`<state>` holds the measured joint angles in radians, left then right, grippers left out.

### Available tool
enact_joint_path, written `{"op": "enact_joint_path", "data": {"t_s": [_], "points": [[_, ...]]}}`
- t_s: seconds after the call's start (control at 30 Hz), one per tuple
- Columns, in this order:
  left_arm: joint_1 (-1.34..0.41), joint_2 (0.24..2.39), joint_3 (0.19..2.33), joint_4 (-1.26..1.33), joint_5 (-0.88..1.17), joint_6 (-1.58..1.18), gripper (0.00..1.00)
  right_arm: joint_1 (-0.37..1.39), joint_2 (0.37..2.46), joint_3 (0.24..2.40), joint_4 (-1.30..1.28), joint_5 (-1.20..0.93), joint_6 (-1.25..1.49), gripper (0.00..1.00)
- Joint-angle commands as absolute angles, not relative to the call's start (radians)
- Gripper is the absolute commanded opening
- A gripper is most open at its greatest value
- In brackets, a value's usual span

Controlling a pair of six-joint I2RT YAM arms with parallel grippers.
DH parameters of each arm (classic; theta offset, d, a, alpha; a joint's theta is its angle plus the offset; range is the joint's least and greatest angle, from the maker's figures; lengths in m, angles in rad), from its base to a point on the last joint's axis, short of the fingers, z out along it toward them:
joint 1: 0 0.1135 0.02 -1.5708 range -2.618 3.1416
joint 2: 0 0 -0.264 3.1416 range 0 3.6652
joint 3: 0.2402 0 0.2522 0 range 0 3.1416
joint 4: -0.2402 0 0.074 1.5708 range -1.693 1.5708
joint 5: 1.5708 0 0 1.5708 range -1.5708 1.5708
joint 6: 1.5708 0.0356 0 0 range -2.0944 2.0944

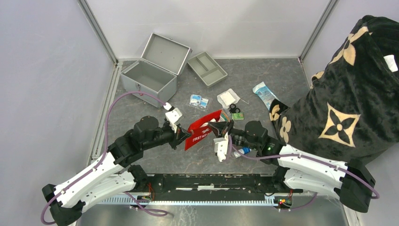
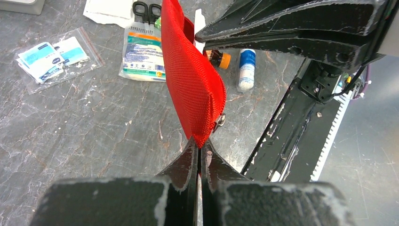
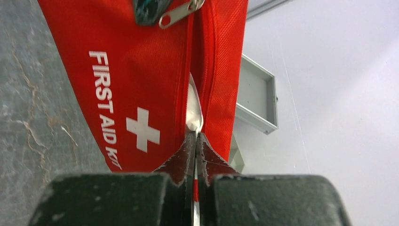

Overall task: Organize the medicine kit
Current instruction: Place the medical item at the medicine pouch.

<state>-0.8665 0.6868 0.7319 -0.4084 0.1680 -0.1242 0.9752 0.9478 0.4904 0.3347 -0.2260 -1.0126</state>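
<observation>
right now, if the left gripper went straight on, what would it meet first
The red pouch: the left gripper is already shut on its corner. Past it, probably the right gripper at the pouch's other end; depth is unclear.

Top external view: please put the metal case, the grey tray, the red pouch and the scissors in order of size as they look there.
Largest: metal case, lid open.
Next, about alike: grey tray and red pouch; the pouch is lifted nearer the camera, so I do not rank them.
Smallest: scissors.
</observation>
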Motion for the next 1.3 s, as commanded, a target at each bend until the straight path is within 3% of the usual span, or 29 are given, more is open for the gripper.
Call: {"op": "enact_joint_path", "data": {"t_s": [0.0,0.13,0.4,0.5,0.67,0.97,1.17,1.27], "points": [[-0.871,0.682,0.769,-0.349,0.192,-0.094,0.02,0.981,0.965,0.572,0.331,-0.328,-0.911,0.03],[-0.871,0.68,0.769,-0.349,0.193,-0.095,0.02,0.982,0.988,0.607,0.247,-0.339,-0.88,0.11],[-0.87,0.672,0.764,-0.35,0.192,-0.098,0.02,0.982,0.992,0.621,0.204,-0.252,-0.86,0.38],[-0.871,0.671,0.763,-0.354,0.189,-0.098,0.02,0.982,0.96,0.608,0.234,-0.225,-0.866,0.41],[-0.871,0.667,0.76,-0.35,0.185,-0.1,0.02,0.98,0.94,0.597,0.236,-0.205,-0.873,0.41],[-0.871,0.664,0.764,-0.349,0.191,-0.1,0.02,0.98,0.971,0.636,0.178,-0.181,-0.862,0.12],[-0.871,0.663,0.764,-0.347,0.193,-0.1,0.02,0.979,0.999,0.649,0.155,-0.189,-0.867,0.13],[-0.871,0.659,0.764,-0.346,0.194,-0.098,0.02,0.979,1.01,0.652,0.155,-0.193,-0.87,0.25]]}}
